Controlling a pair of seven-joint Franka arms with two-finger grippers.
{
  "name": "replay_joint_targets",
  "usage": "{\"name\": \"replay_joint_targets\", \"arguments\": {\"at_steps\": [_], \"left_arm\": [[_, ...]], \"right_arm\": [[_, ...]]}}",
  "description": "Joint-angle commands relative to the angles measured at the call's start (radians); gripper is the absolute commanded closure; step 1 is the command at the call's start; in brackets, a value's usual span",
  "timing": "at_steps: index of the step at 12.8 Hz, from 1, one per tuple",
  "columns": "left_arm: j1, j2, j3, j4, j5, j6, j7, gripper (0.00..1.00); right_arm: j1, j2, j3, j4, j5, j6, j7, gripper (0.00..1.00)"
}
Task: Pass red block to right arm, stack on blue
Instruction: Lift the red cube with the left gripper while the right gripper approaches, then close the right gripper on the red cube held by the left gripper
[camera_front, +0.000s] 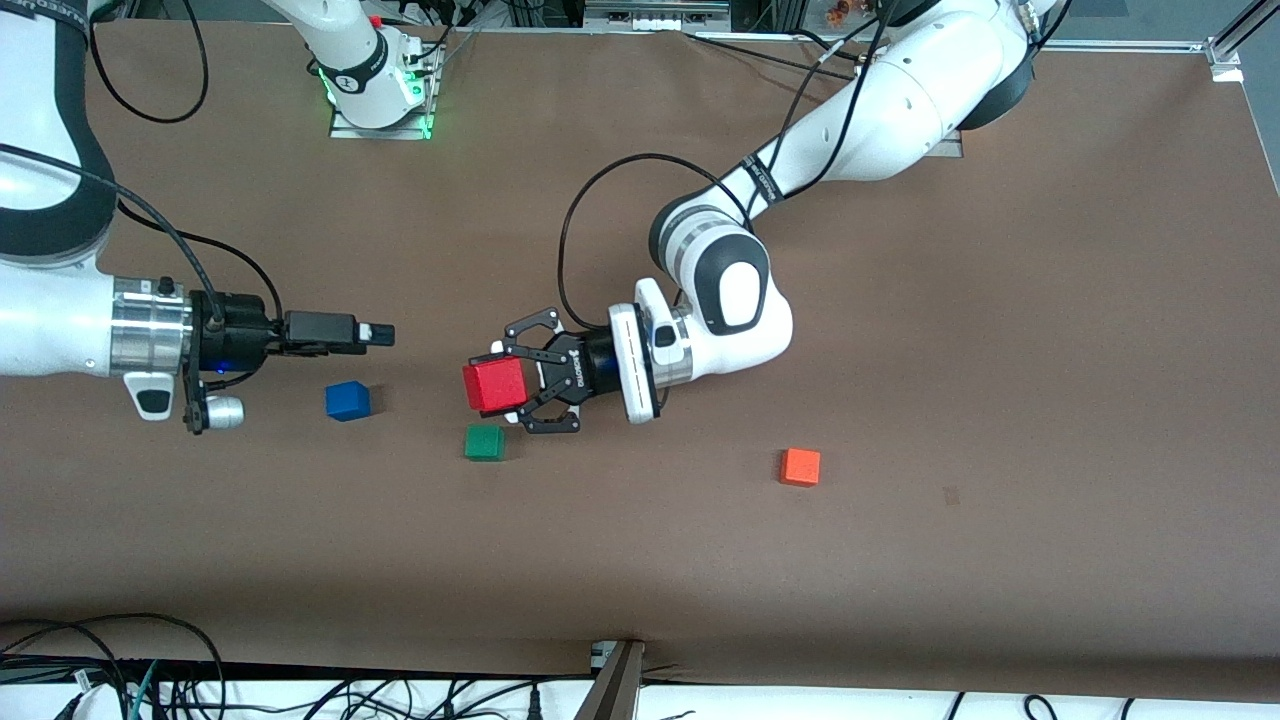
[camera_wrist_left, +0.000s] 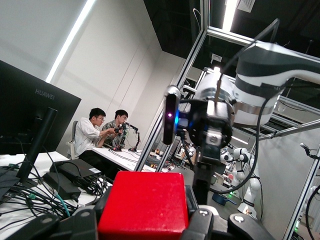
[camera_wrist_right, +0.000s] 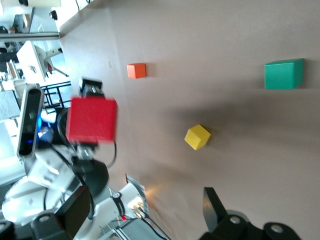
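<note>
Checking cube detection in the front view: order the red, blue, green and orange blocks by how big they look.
1. red block, raised in the left gripper, so nearer the camera.
2. blue block, green block and orange block: alike, unranked.

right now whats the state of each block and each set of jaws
red block: held off the table in the left gripper, jaws shut on it
blue block: flat on the table, free, nothing on it
green block: on the table, free
orange block: on the table, free
yellow block: on the table, free
right gripper: empty, jaws open, over the table beside the blue block
</note>
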Motion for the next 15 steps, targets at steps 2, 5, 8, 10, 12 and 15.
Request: {"name": "replay_joint_targets", "arguments": {"at_steps": [2, 5, 8, 10, 12, 15], "left_arm": [[-0.035, -0.049, 0.013, 0.015, -0.022, 0.032, -0.002, 1.0], [-0.043, -0.054, 0.013, 0.016, -0.022, 0.052, -0.002, 1.0], [-0.044, -0.054, 0.009, 0.016, -0.027, 0.054, -0.002, 1.0], [-0.048, -0.054, 0.012, 0.015, -0.025, 0.054, -0.002, 1.0], [-0.052, -0.054, 0.013, 0.015, -0.025, 0.061, -0.002, 1.0], [-0.052, -0.054, 0.012, 0.016, -0.025, 0.064, -0.002, 1.0]], "right_arm": [[0.006, 0.108, 0.052, 0.176, 0.015, 0.021, 0.165, 0.0], [0.006, 0.123, 0.067, 0.189, 0.016, 0.053, 0.187, 0.0], [0.006, 0.123, 0.067, 0.21, 0.056, 0.043, 0.251, 0.0], [0.008, 0.119, 0.07, 0.216, 0.056, 0.038, 0.268, 0.0], [0.009, 0.122, 0.09, 0.216, 0.055, 0.044, 0.27, 0.0], [0.028, 0.122, 0.092, 0.216, 0.046, 0.04, 0.27, 0.0]]}}
